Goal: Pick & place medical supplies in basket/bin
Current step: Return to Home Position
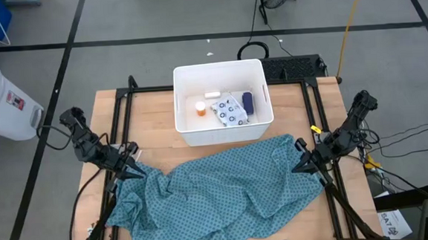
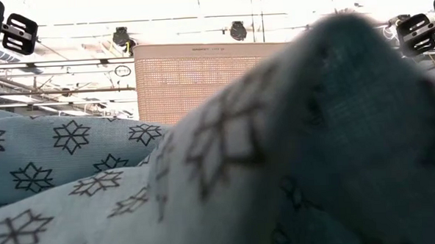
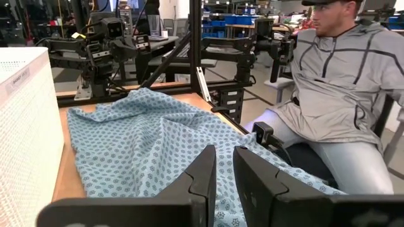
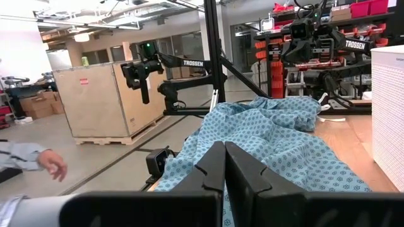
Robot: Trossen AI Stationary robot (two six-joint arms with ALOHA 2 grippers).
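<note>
The white tub (image 1: 186, 133) stands at the table's far middle. In it lie the orange pill bottle (image 1: 200, 107), the small white tube (image 1: 212, 95), the ring-printed packet (image 1: 230, 111) and the dark blue block (image 1: 247, 101). The teal patterned cloth (image 1: 211, 191) lies crumpled over the table's near half and fills the low view (image 2: 205, 174). My left gripper (image 1: 137, 171) hovers at the cloth's left edge, its fingers a narrow gap apart (image 3: 225, 157), holding nothing. My right gripper (image 1: 297, 167) is shut and empty (image 4: 225, 154) at the cloth's right edge.
A white cylindrical container with a red label (image 1: 0, 99) stands off the table's left. Black frame rails (image 1: 121, 118) run along the table's sides. A person (image 3: 341, 82) sits beyond the table's near side, and a hand (image 4: 53, 165) shows there.
</note>
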